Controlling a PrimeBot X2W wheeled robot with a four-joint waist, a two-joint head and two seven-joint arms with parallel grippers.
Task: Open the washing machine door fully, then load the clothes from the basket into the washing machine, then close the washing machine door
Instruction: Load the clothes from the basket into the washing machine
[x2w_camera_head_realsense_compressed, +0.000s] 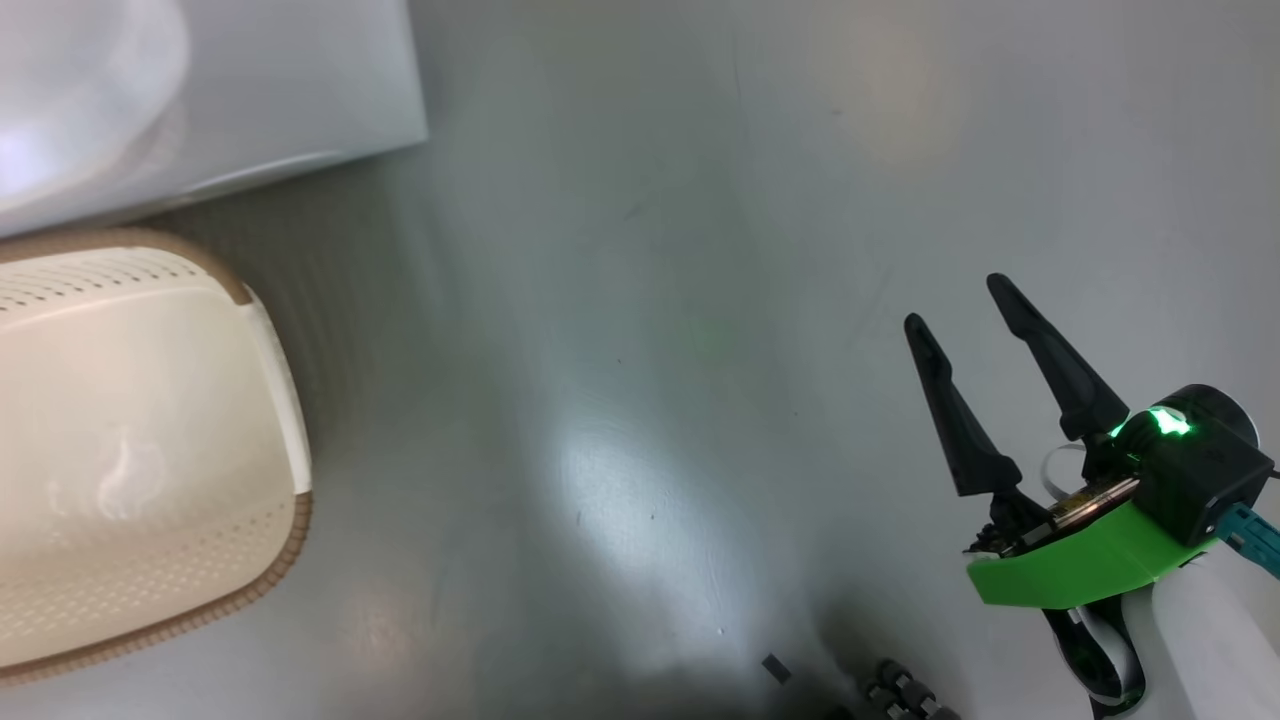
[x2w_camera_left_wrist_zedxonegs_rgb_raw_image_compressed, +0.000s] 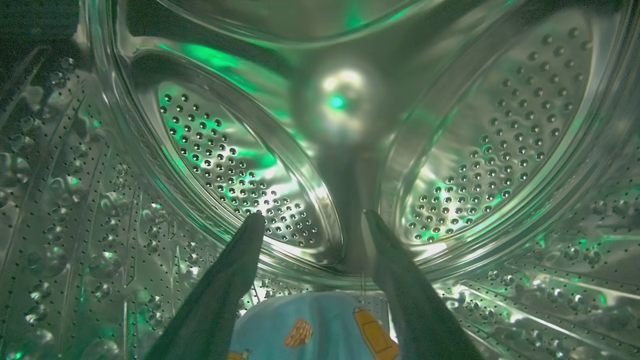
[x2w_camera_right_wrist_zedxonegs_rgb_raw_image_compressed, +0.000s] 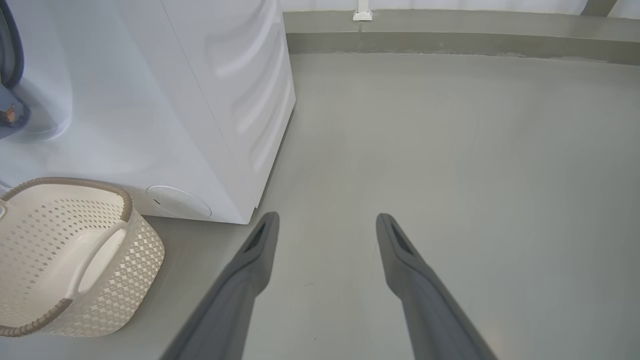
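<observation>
Inside the washing machine's perforated steel drum (x2w_camera_left_wrist_zedxonegs_rgb_raw_image_compressed: 500, 125), my left gripper (x2w_camera_left_wrist_zedxonegs_rgb_raw_image_compressed: 312, 215) is open with its fingers spread wide. The clothes (x2w_camera_left_wrist_zedxonegs_rgb_raw_image_compressed: 315, 325), light blue with orange patches, lie low between the finger bases on the drum wall, and nothing grips them. My right gripper (x2w_camera_head_realsense_compressed: 957, 303) hangs open over bare floor, well right of the basket (x2w_camera_head_realsense_compressed: 290, 520); its fingers (x2w_camera_right_wrist_zedxonegs_rgb_raw_image_compressed: 400, 260) point nearly level. The cream basket (x2w_camera_right_wrist_zedxonegs_rgb_raw_image_compressed: 125, 250) stands against the white washing machine (x2w_camera_right_wrist_zedxonegs_rgb_raw_image_compressed: 200, 100) and I see nothing in it. A dark curved edge (x2w_camera_right_wrist_zedxonegs_rgb_raw_image_compressed: 10, 50) at the far left may be the door; I cannot tell.
Grey glossy floor (x2w_camera_head_realsense_compressed: 650, 400) stretches between the basket and my right arm. A low grey kerb (x2w_camera_right_wrist_zedxonegs_rgb_raw_image_compressed: 450, 42) runs along the far wall. The washing machine's corner (x2w_camera_head_realsense_compressed: 250, 90) sits just behind the basket.
</observation>
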